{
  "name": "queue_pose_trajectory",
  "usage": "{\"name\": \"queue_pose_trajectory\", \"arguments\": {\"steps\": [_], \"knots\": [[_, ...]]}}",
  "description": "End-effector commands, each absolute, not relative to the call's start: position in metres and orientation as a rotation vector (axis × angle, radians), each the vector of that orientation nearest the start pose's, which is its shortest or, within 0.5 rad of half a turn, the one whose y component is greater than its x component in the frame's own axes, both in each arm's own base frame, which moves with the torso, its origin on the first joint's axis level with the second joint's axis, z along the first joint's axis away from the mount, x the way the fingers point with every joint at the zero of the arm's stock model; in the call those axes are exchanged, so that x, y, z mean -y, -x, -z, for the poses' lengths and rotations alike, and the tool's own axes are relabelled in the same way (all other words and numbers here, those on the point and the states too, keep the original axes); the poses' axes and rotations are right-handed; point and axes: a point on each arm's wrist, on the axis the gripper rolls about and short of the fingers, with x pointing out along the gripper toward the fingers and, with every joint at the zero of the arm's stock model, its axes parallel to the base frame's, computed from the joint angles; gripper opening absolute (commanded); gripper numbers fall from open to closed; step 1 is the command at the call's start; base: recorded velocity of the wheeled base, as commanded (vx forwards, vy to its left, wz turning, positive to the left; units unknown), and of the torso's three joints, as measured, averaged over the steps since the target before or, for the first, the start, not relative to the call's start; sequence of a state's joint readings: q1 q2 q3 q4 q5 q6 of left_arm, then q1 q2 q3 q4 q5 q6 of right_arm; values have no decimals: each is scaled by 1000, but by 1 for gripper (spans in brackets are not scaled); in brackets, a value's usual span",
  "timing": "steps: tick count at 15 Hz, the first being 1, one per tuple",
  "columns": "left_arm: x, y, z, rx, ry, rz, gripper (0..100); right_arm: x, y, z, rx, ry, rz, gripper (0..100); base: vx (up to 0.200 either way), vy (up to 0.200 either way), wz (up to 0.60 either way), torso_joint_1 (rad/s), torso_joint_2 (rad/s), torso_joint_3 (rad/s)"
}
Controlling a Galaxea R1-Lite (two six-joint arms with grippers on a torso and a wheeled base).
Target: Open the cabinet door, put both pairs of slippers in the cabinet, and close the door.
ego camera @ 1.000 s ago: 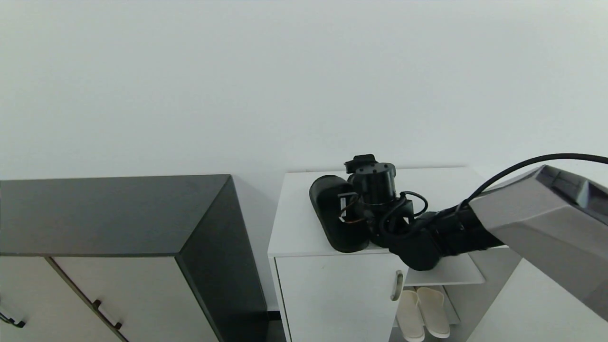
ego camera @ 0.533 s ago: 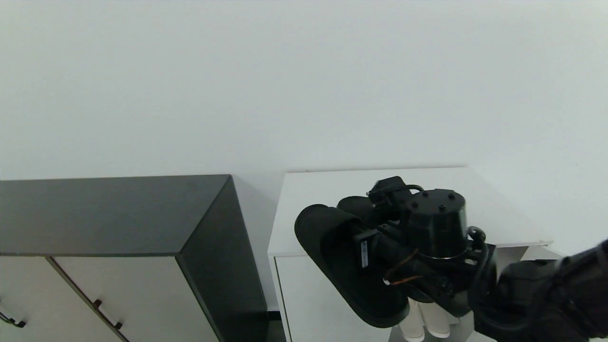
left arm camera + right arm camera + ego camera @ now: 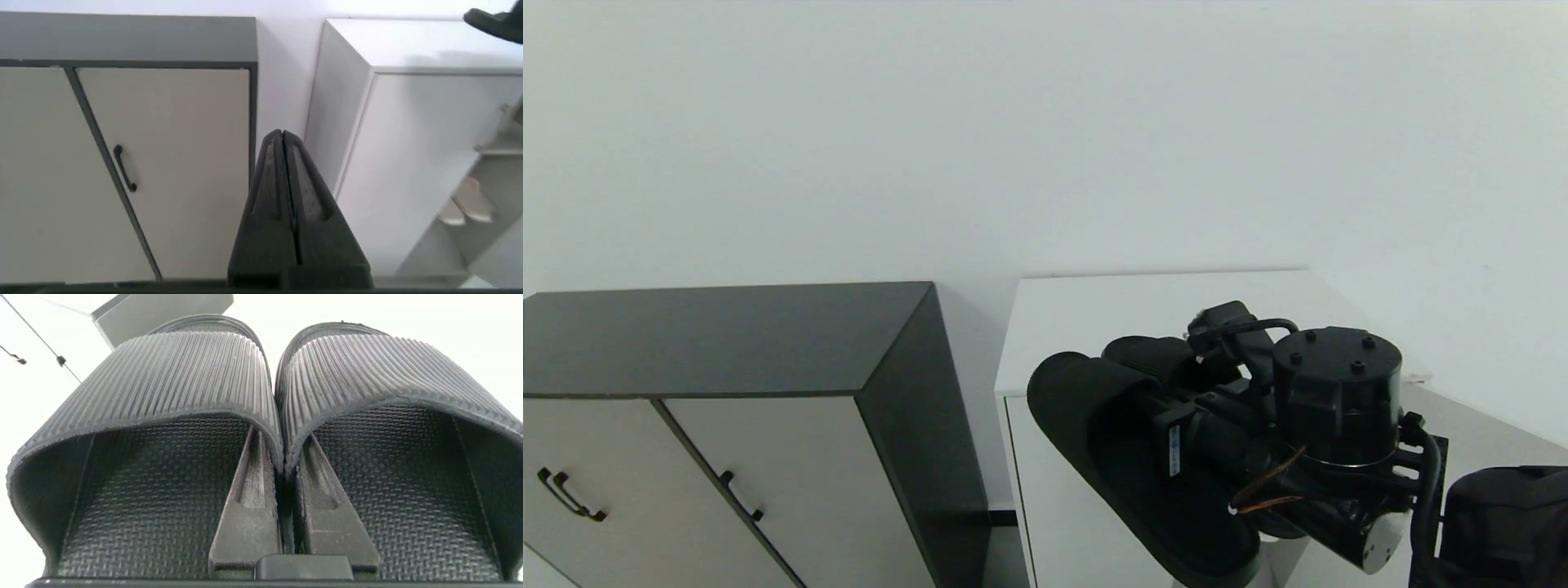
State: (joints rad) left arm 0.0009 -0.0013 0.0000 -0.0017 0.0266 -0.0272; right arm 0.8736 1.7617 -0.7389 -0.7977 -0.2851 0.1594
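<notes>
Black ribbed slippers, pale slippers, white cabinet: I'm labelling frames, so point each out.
Black ribbed slippers (image 3: 184,384): right wrist view, one of the straps.
Pale slippers (image 3: 467,198): left wrist view, an upper.
White cabinet (image 3: 1111,310): head view, bare top.

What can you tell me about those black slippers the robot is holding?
The pair of black rubbery slippers hangs in the air in front of the white cabinet. The straps are ribbed; the footbeds have a diamond pattern. They sit side by side, and the right gripper is shut on their touching inner walls, one finger inside each.
</notes>
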Motion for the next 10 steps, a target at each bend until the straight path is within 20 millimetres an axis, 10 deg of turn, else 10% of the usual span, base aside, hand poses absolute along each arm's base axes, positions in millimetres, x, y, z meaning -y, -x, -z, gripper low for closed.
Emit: {"name": "queue_pose_trajectory", "arguments": {"steps": [1,10], "knots": [[-1,23,-76,2,28,-29,0,-234,-204,-163,-235,-31,-569,0,-200,0,0,2,7,2],[-1,23,-76,2,28,-29,0,-231,-201,-155,-259,-14,-567,0,-44,0,0,0,1,-1]]}}
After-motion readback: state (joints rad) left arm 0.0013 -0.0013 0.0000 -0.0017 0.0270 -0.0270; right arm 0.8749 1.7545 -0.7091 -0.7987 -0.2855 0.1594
